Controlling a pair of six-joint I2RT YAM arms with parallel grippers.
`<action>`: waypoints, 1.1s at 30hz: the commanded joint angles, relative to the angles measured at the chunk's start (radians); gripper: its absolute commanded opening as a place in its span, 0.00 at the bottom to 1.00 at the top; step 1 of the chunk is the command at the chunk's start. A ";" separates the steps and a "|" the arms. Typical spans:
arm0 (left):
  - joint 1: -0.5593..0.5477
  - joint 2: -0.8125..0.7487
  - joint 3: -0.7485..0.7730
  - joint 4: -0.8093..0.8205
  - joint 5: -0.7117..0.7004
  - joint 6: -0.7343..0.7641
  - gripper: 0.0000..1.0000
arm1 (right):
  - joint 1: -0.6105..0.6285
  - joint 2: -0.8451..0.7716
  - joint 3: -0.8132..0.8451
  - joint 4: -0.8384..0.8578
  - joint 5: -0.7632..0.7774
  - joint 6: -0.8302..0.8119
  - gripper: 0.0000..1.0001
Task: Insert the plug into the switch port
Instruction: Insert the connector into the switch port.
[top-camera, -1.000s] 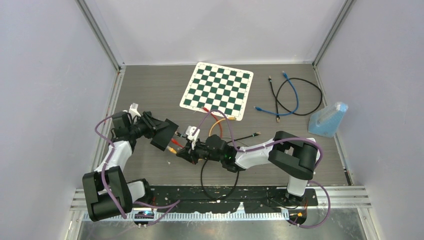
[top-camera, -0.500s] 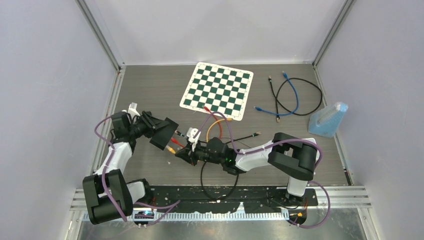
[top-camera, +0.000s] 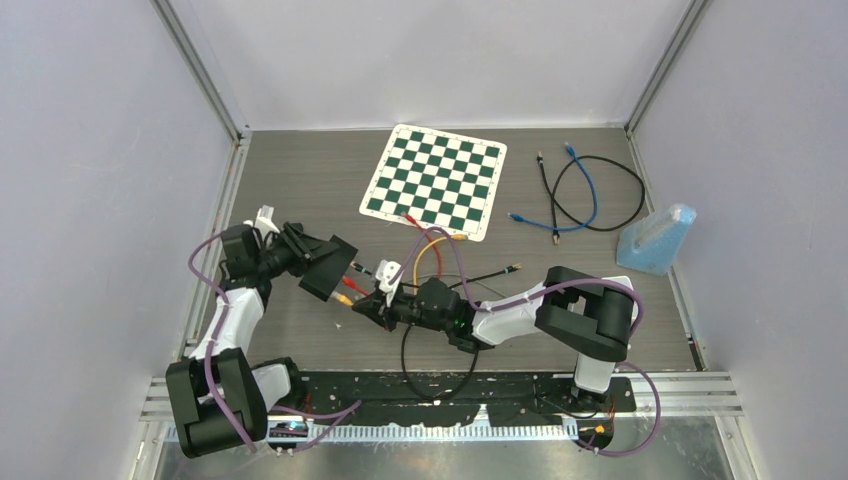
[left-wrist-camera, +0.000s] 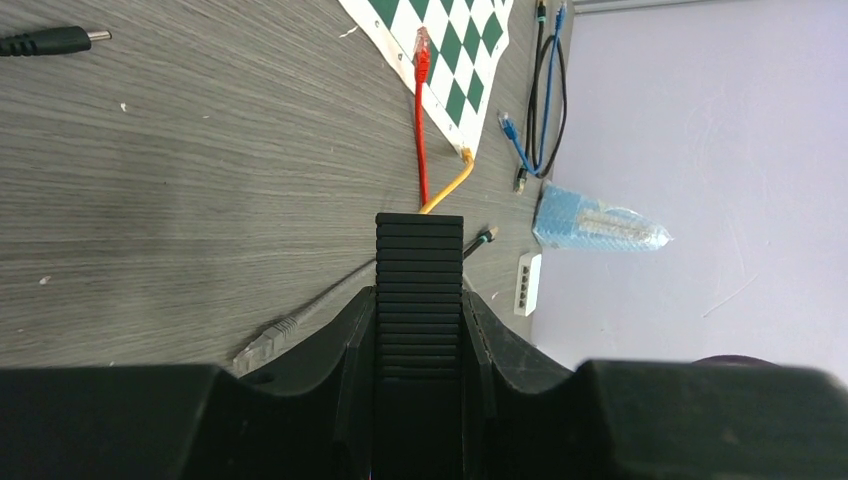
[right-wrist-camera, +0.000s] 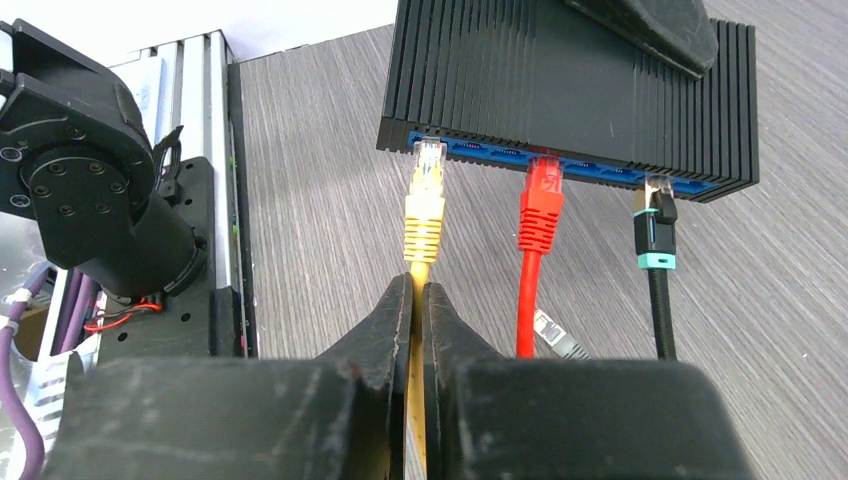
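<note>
Over the grey table (top-camera: 300, 180), the left gripper (left-wrist-camera: 420, 330) clamps its jaws on the black switch (right-wrist-camera: 570, 80). A red plug (right-wrist-camera: 541, 205) and a black plug (right-wrist-camera: 655, 235) sit in the switch's port row. The right gripper (right-wrist-camera: 418, 300), jaws pinched on the yellow cable (right-wrist-camera: 418, 272), holds the yellow plug (right-wrist-camera: 424, 205) with its tip at the mouth of the end port. It has edged slightly toward the switch over the last second.

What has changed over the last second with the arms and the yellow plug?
The right gripper, shut on the yellow cable, drifted slightly toward the table's near edge, its elbow easing left. The yellow plug now sits at the switch's end port. Nothing was grabbed or released. The left gripper kept holding the switch, and the checkered mat and spare cables stayed put.
</note>
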 joint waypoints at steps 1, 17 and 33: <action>-0.008 -0.018 0.023 -0.063 0.080 -0.017 0.00 | 0.001 -0.043 0.006 0.196 0.055 -0.063 0.05; -0.008 -0.045 -0.006 0.007 0.081 -0.112 0.00 | 0.001 -0.006 0.088 0.159 0.064 -0.064 0.05; -0.010 -0.068 0.054 -0.158 -0.054 0.081 0.00 | 0.003 -0.052 0.142 -0.012 0.064 -0.055 0.05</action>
